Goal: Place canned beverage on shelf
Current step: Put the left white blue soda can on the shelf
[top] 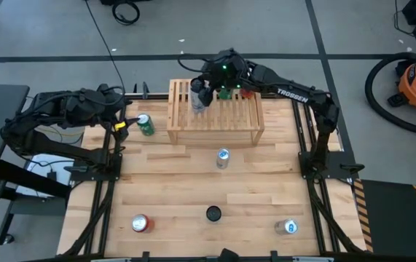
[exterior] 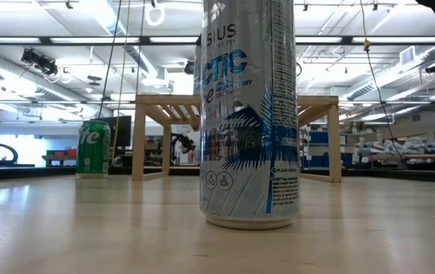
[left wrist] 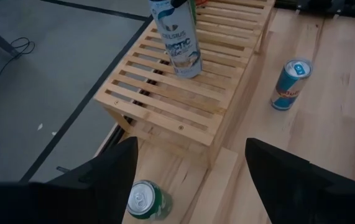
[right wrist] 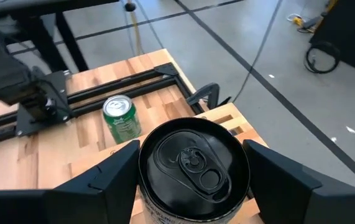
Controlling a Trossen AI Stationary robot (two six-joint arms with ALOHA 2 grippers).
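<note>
Tall white-and-blue can standing upright on the slatted top of the shelf, toward the shelf's left end. Seen from straight above in the right wrist view as a dark lid with its pull tab, with a corner of the shelf showing beyond it.

Right gripper directly over that end of the shelf, astride the can, its dark prongs close along the can's two sides. Clamped or only flanking: cannot tell.

Left gripper off the shelf's left end, spread apart with nothing between, hovering above a green can. Green can upright on the table just beside the shelf's left side board, not touching it; in the low view also to the left of the shelf.

In front of the shelf, near its middle, a blue-and-silver can standing apart from it.

Well away from the shelf, toward the table's front edge: a red can on the left, a dark-topped can in the middle, filling the low view and covering the shelf's centre, and a blue-topped can on the right.
</note>
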